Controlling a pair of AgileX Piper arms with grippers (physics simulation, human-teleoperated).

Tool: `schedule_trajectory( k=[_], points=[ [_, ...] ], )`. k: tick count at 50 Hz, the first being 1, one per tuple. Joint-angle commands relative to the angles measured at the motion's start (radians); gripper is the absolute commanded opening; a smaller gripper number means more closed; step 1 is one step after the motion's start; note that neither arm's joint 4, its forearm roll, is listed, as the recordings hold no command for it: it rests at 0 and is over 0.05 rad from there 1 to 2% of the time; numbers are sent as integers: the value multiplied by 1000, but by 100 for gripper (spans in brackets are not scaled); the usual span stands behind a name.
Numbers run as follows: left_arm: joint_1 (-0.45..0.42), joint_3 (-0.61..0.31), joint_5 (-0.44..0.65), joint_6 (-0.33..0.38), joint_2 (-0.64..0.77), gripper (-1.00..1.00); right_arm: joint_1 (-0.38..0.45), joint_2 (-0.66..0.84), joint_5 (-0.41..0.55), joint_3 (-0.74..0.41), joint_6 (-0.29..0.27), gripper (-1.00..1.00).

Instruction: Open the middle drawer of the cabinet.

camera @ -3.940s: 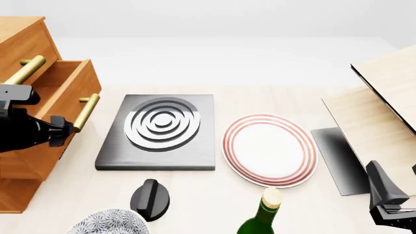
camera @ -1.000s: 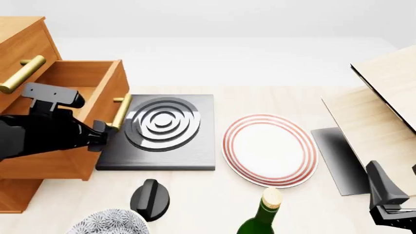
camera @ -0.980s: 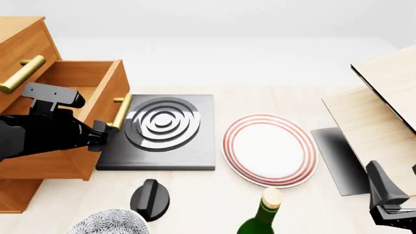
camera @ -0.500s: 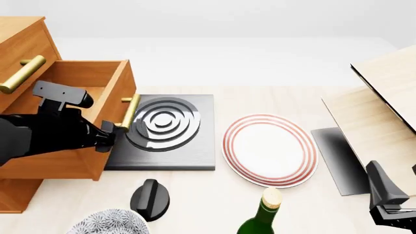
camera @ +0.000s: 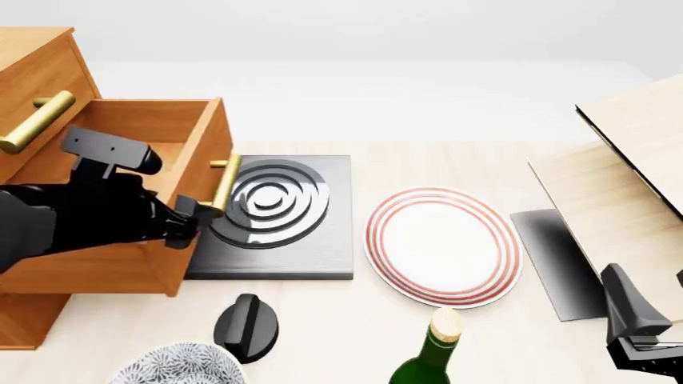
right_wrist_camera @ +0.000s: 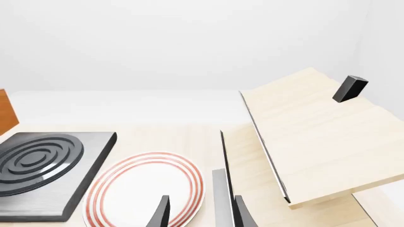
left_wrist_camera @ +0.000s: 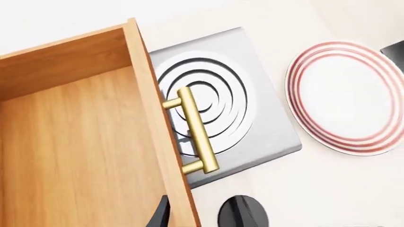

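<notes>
Middle drawer (camera: 128,264) out over burner plate (camera: 309,240), nothing visible inside; left gripper (camera: 190,226) by handle (camera: 224,186), grip unclear; right gripper (right_wrist_camera: 198,210) released.

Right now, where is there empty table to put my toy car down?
The bare strip of table behind the hob and striped plate looks free. The near edge is crowded: black knob, patterned bowl, green bottle. The open middle drawer overhangs the hob's left side.

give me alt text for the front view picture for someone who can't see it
The left gripper is at the brass handle of the middle drawer, pulled well out of the cabinet over a grey burner plate. A red-rimmed plate, black knob and green bottle lie nearby.
</notes>
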Motion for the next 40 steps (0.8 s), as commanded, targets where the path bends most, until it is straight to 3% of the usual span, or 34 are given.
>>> schedule_trajectory(
  k=[1, 23, 40],
  points=[
    [-27, 0, 0, -16, -1, 100, 0, -17, 8, 0, -5, 100],
    [-71, -5, -7, -27, -5, 100, 0, -17, 8, 0, -5, 100],
    [-55, -5, 4, -11, -54, 100, 0, -17, 8, 0, -5, 100]
  ],
)
